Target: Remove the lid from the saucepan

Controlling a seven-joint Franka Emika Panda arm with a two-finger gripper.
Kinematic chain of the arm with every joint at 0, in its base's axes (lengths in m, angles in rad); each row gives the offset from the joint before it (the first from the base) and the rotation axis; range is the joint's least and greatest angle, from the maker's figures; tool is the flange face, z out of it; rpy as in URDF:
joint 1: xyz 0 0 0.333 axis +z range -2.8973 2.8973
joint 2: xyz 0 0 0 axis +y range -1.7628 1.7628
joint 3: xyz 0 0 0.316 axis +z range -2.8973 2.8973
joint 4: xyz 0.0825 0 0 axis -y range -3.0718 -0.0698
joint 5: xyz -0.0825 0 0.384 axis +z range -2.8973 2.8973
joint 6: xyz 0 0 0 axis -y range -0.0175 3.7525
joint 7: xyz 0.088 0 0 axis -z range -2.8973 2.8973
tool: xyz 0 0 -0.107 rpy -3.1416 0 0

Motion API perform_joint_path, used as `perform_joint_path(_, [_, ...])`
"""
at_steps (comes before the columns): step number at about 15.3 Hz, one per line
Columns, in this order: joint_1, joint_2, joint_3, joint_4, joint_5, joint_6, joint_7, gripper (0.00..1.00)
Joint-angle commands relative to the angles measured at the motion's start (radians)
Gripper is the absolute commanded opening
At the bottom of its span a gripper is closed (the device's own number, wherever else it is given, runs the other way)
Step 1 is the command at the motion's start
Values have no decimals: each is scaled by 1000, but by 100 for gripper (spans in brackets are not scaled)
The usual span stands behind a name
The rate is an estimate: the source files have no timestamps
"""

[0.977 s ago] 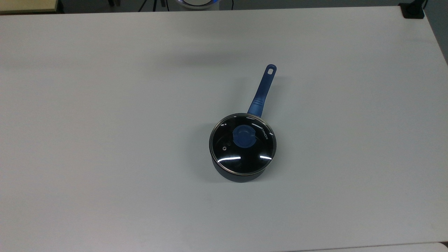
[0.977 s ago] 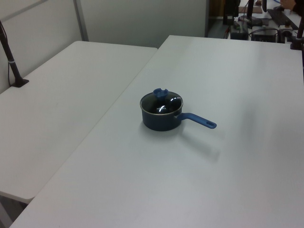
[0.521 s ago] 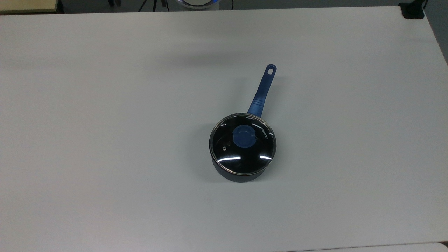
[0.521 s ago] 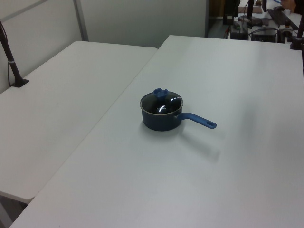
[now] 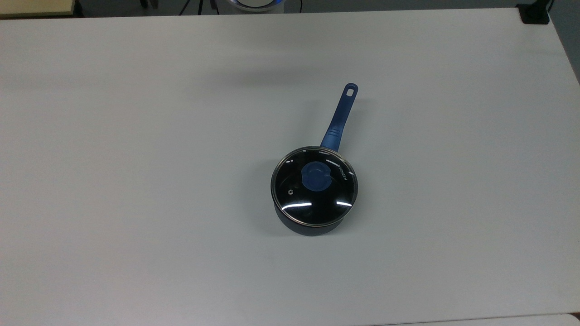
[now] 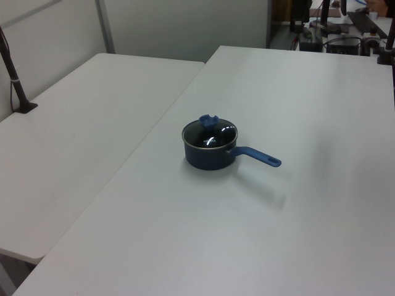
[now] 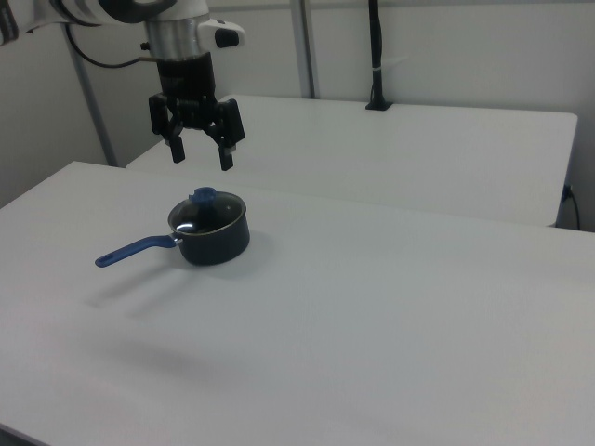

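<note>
White desk (image 5: 136,136): saucepan (image 7: 212,240) unmoved since earlier frames, lid (image 5: 314,185) seated. Pincer (image 7: 199,160) spread wide, above the knob (image 7: 204,196), apart. Removal not begun.

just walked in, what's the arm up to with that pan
A robot arm's tool hangs open in the air above a small saucepan on a white table. Nothing is being held. The glass lid sits on the pan, with its blue knob in the middle. The pan's handle points toward the top view's upper edge.
</note>
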Motion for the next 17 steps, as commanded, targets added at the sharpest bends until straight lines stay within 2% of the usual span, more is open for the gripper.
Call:
perform_joint_path(1, [3, -6, 4, -20, 32, 35, 29, 100])
perform_joint_path(4, [29, 29, 4, -35, 31, 154, 124, 100])
perform_joint_path(8, [113, 101, 4, -36, 17, 297, 262, 100])
perform_joint_path(11, [161, 137, 4, -36, 28, 366, 279, 100])
perform_joint_path(14, [231, 215, -4, -27, 26, 450, 285, 100])
perform_joint_path(17, [268, 272, -6, -24, 17, 527, 253, 100])
